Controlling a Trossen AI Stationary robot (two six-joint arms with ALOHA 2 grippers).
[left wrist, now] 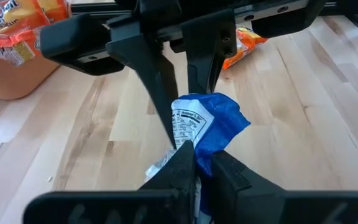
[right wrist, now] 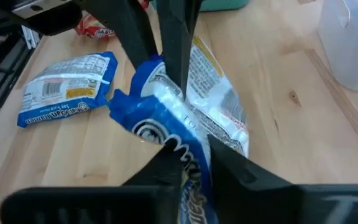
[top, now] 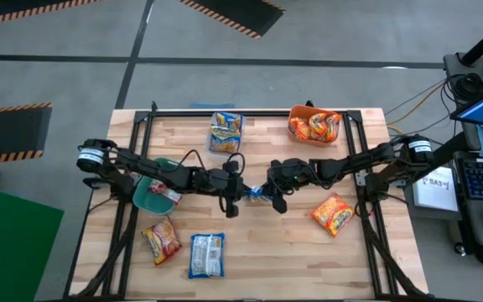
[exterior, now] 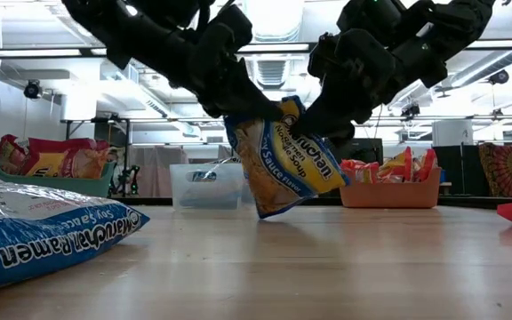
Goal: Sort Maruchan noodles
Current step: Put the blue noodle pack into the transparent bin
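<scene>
Blue-and-yellow plastic marks the packet [top: 259, 195] now held off the desk [top: 267, 260] at the frame's centre, both claws on it: the left claw [top: 243, 194] pinches one end, and the right claw [top: 267, 195] grips the other, a handover by the look of it. Sorting seems partly done. I count two or three orange packets in the orange bin [top: 314, 126] at upper right, one blue packet in the clear bin [top: 225, 132] at upper centre, at least two red packets in the teal bin [top: 153, 195] at left. Three lie loose: a red packet [top: 161, 241] lower left, a blue packet [top: 207, 255] beside it, an orange packet [top: 333, 213] lower right.
</scene>
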